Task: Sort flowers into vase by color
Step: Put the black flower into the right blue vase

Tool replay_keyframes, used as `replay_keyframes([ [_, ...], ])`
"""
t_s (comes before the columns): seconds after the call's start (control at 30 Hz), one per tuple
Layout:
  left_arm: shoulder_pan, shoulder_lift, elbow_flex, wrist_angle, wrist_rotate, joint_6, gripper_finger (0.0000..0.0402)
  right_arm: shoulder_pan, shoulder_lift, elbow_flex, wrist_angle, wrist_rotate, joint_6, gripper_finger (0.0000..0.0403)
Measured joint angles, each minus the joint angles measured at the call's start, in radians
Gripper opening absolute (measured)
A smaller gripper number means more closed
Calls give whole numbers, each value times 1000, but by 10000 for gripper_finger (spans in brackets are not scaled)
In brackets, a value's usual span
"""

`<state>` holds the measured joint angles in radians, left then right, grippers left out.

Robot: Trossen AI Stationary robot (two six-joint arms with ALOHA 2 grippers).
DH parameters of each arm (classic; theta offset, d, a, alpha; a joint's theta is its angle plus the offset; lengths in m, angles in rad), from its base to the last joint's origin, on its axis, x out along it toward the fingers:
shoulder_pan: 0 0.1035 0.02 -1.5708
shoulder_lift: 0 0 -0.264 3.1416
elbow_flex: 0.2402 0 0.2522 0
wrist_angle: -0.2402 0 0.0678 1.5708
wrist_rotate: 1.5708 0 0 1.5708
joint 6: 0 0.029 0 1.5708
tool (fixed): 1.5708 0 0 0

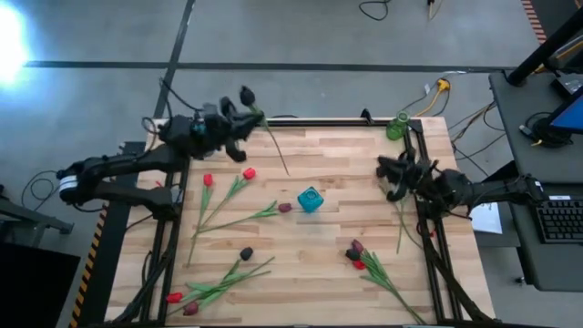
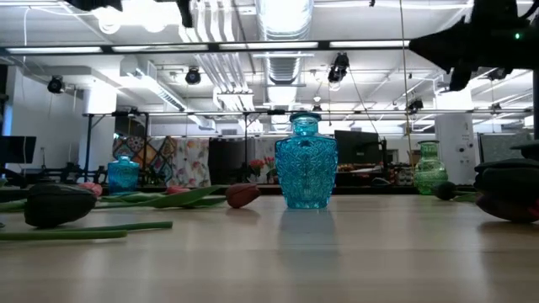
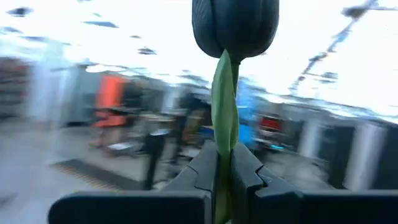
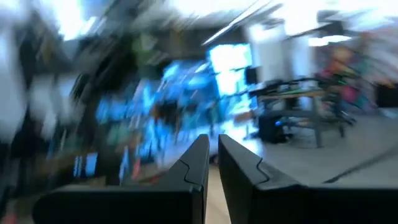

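Observation:
My left gripper (image 1: 244, 117) is raised over the table's far left corner, shut on a black tulip (image 1: 246, 94), whose head (image 3: 235, 28) stands above the fingers. My right gripper (image 1: 390, 169) hovers at the right edge, shut, with nothing between its fingers (image 4: 213, 149). A blue glass vase (image 1: 310, 199) stands mid-table and a green vase (image 1: 397, 126) at the far right corner. Red tulips (image 1: 249, 173), a maroon one (image 1: 285, 208) and a black one (image 1: 246, 253) lie flat on the wood. My left gripper pinches the tulip's green stem (image 3: 224, 146) between its two fingers, a short way below the head. The fingers lie across the stem and slant upward. The head points up, and the long lower stem (image 1: 278, 150) trails toward mid-table; I cannot tell whether it is lifted clear.
More tulips lie at the near left (image 1: 187, 301) and near right (image 1: 357, 255), and a loose stem (image 1: 399, 228) lies below my right gripper. The black frame rails (image 1: 173, 228) run along both table sides. Bare wood lies between the blue vase and the near edge.

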<state>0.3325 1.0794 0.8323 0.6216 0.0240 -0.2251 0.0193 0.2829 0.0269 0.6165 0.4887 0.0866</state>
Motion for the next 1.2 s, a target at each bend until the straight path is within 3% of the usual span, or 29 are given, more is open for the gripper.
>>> replay_keyframes([
  [0.07, -5, 42, 9, 11, 48, 2, 0, 0, 1, 0, 81, 46, 59, 28],
  [0.2, -8, 117, 49, 22, 149, -11, 0, 0, 1, 10, 303, -20, 194, 28],
  [0.27, -18, 154, 75, 26, 195, 1, 0, 0, 0, 56, 318, -44, 206, 28],
  [0.33, -29, 191, 118, 32, 212, 45, 0, 0, 8, 124, 221, -47, 201, 28],
  [0.5, -41, 285, 211, 13, 267, 95, 0, 2, 109, 370, -270, -49, 230, 28],
  [0.6, -53, 326, 222, 14, 274, 102, 0, 3, 176, 515, -437, -100, 235, 28],
  [0.77, -121, 374, 222, 78, 272, 121, 0, 3, 248, 699, -543, -178, 170, 28],
  [0.87, -159, 408, 220, 33, 185, 208, 0, 3, 278, 774, -614, -174, 139, 28],
  [0.97, -160, 429, 219, 35, 112, 235, 0, 3, 298, 823, -666, -175, 137, 28],
  [1.2, -170, 462, 219, 40, 110, 193, 0, 3, 308, 858, -683, -175, 87, 28],
])
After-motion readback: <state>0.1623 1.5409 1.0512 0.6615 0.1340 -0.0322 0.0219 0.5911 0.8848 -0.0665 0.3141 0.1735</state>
